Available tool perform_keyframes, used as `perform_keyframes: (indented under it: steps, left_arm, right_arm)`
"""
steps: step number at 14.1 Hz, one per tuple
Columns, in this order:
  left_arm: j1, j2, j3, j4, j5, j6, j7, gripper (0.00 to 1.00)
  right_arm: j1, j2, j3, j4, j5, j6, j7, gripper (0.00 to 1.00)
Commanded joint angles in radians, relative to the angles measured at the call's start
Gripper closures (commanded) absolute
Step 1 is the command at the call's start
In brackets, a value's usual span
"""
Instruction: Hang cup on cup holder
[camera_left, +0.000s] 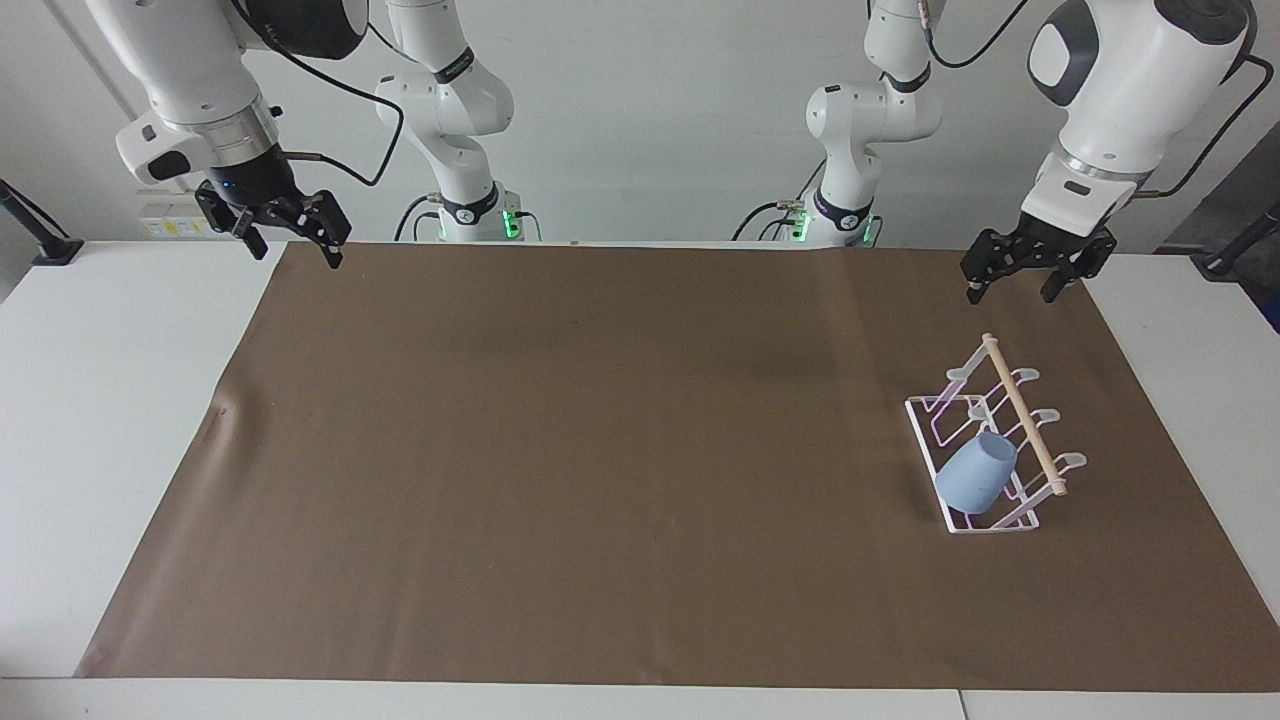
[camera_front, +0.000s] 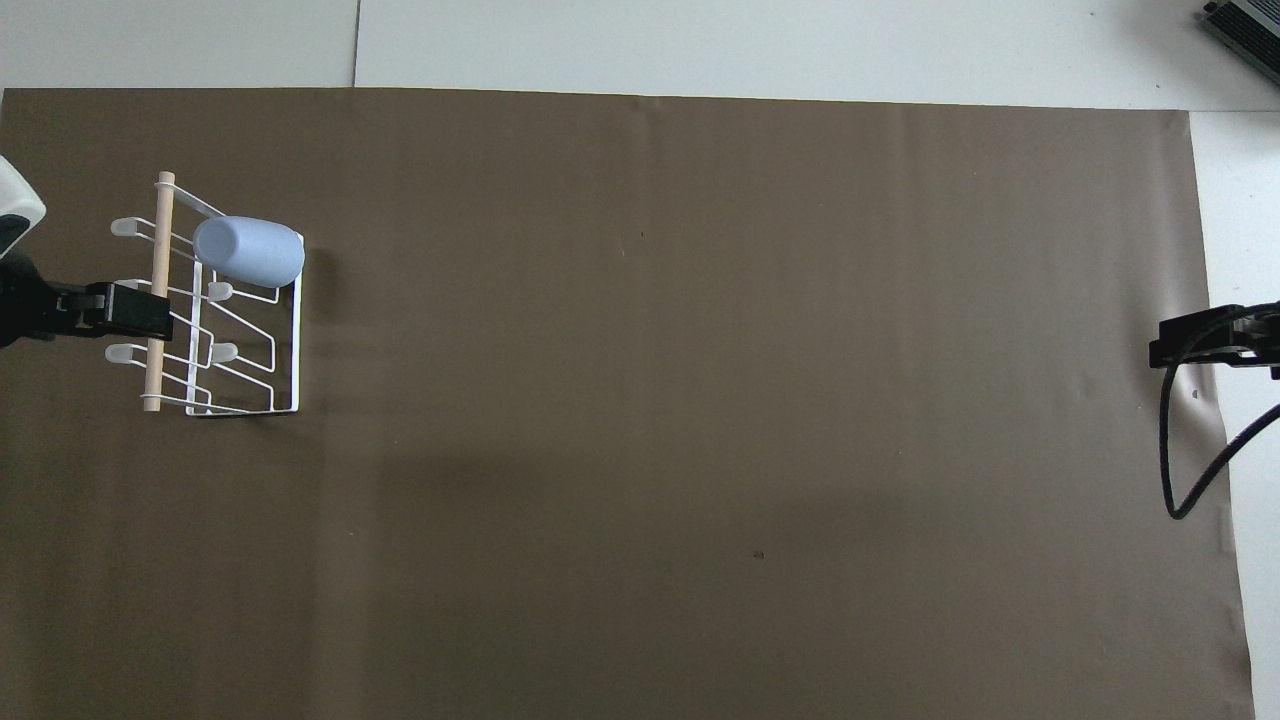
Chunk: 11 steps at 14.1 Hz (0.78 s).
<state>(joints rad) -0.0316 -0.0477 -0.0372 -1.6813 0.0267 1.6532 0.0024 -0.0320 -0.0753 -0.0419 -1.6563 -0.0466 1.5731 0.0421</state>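
The light-blue cup (camera_left: 975, 475) hangs tilted, mouth down, on a prong of the white wire cup holder (camera_left: 1020, 410) at the left arm's end of the mat. It is on the prong farthest from the robots. In the overhead view the cup (camera_front: 250, 250) sits at the holder's (camera_front: 296, 340) farthest end. My left gripper (camera_left: 1012, 292) is open and empty. It is raised over the mat beside the holder and touches nothing; it also shows in the overhead view (camera_front: 130, 312). My right gripper (camera_left: 295, 250) is open and empty, and waits over the mat's edge at the right arm's end (camera_front: 1190, 345).
A brown mat (camera_left: 600, 450) covers most of the white table (camera_left: 100, 400). A black cable (camera_front: 1165, 470) loops down from the right arm over the mat's edge. A small crease (camera_left: 222, 410) marks the mat toward the right arm's end.
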Motion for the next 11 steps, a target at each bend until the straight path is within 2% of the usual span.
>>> perform_keyframes:
  steps: [1, 5, 11]
  left_arm:
    - [-0.002, 0.055, 0.019, 0.109, -0.016, -0.090, 0.045, 0.00]
    - [0.002, 0.043, 0.027, 0.117, -0.014, -0.179, 0.172, 0.00]
    - [-0.005, 0.017, 0.073, 0.083, -0.022, -0.168, 0.163, 0.00]
  right_arm:
    - [0.000, -0.024, 0.013, -0.020, -0.003, -0.014, -0.010, 0.00]
    - [0.000, -0.037, 0.013, -0.019, 0.039, -0.031, -0.008, 0.00]
    - [0.001, -0.038, 0.013, -0.026, 0.039, -0.027, -0.011, 0.00]
